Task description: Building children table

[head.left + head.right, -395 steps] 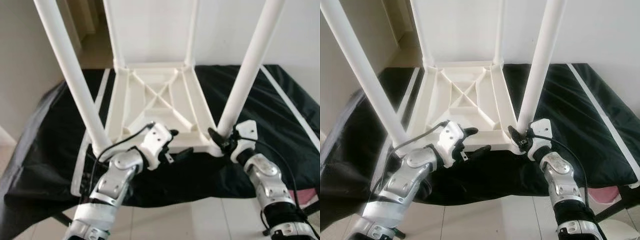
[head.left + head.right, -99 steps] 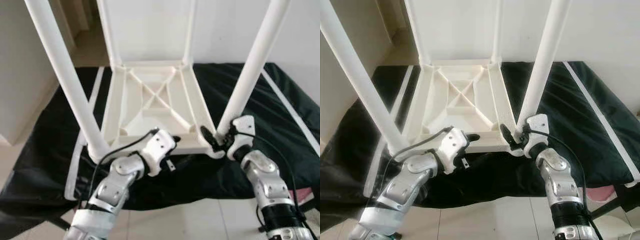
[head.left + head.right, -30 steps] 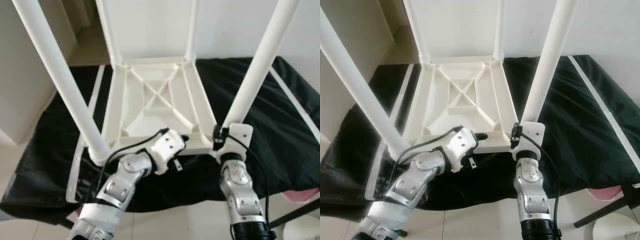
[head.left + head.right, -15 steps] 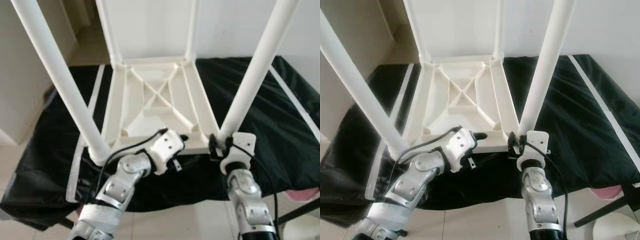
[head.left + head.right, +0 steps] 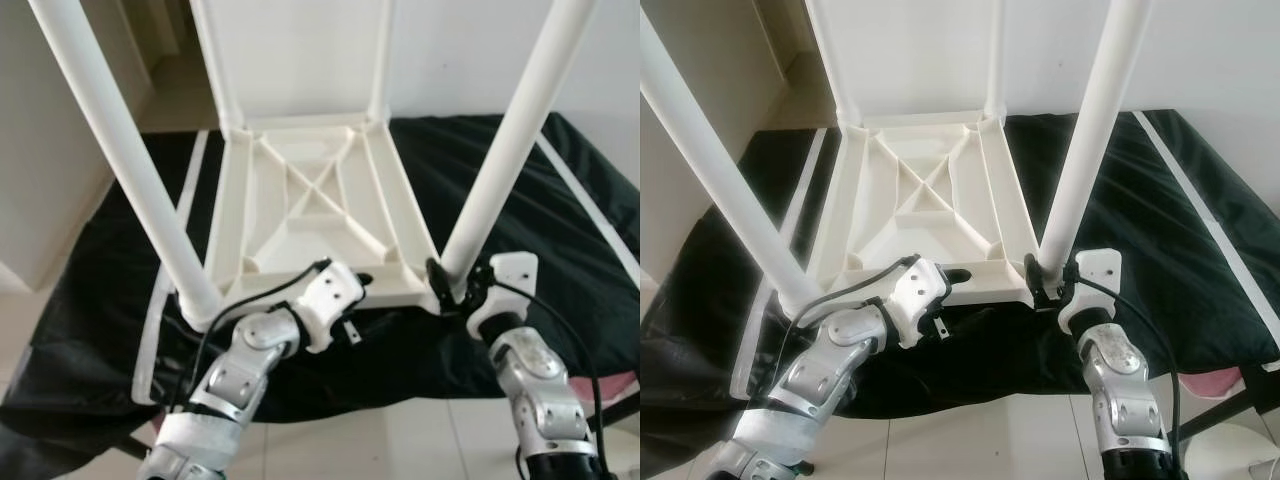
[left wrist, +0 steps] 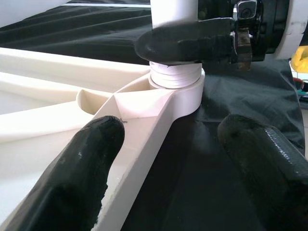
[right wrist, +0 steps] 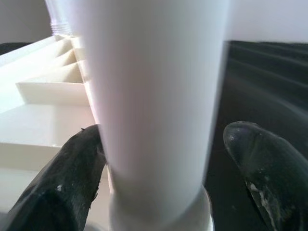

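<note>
White plastic children's table [image 5: 315,215] lies upside down on a black cloth [image 5: 560,230], its long axis running from the cloth's near edge toward the far wall, its four legs pointing up. From the left eye, the left gripper [image 5: 357,281] rests on the table's near rim, and the right gripper [image 5: 447,287] stands at the foot of the near right leg [image 5: 505,150]. The left wrist view has that gripper's fingers [image 6: 86,163] spread wide over the rim, holding nothing. The right wrist view has black fingers [image 7: 72,178] set on either side of the leg, one touching it, the other just apart
</note>
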`<state>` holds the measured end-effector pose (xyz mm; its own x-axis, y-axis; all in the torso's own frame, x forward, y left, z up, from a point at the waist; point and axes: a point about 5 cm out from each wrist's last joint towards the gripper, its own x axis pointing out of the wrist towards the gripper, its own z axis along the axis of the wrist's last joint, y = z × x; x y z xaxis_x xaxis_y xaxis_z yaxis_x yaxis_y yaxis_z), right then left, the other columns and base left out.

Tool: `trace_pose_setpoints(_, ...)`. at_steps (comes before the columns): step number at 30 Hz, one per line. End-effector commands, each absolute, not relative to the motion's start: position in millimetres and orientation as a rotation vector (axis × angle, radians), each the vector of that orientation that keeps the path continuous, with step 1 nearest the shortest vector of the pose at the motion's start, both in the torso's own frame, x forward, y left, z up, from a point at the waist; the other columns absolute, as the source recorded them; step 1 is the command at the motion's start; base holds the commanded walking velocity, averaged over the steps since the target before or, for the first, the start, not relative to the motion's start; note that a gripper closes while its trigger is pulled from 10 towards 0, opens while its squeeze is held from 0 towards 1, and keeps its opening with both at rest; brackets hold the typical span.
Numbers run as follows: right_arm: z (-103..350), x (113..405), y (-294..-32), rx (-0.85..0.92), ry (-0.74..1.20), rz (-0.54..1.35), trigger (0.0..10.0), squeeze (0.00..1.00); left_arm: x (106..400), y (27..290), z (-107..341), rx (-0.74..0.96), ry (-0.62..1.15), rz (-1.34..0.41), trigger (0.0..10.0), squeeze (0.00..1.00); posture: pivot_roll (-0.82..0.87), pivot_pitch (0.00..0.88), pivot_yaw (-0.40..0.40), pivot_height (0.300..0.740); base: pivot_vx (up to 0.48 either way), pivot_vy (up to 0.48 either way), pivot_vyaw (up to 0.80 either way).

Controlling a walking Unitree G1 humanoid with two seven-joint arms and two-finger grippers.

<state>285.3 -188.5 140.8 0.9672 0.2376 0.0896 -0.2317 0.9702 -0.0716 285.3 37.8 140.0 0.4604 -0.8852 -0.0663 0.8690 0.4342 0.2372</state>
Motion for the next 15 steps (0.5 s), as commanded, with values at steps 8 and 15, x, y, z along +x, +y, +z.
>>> trace_pose_setpoints(8, 135.6, 297.3, -175.0, -0.162, -0.071, 0.394, 10.0, 0.00, 284.2, 39.9, 141.8, 0.252, -0.068, -1.103, 10.0, 0.00, -0.09, 0.038, 0.025, 0.740, 0.000, 0.000, 0.00)
trace_pose_setpoints(15, 124.2, 299.2, -184.3, -0.178, -0.006, 0.364, 0.0, 0.00, 282.9, 44.5, 141.6, 0.255, -0.063, -1.087, 10.0, 0.00, -0.08, 0.044, 0.021, 0.740, 0.000, 0.000, 0.00)
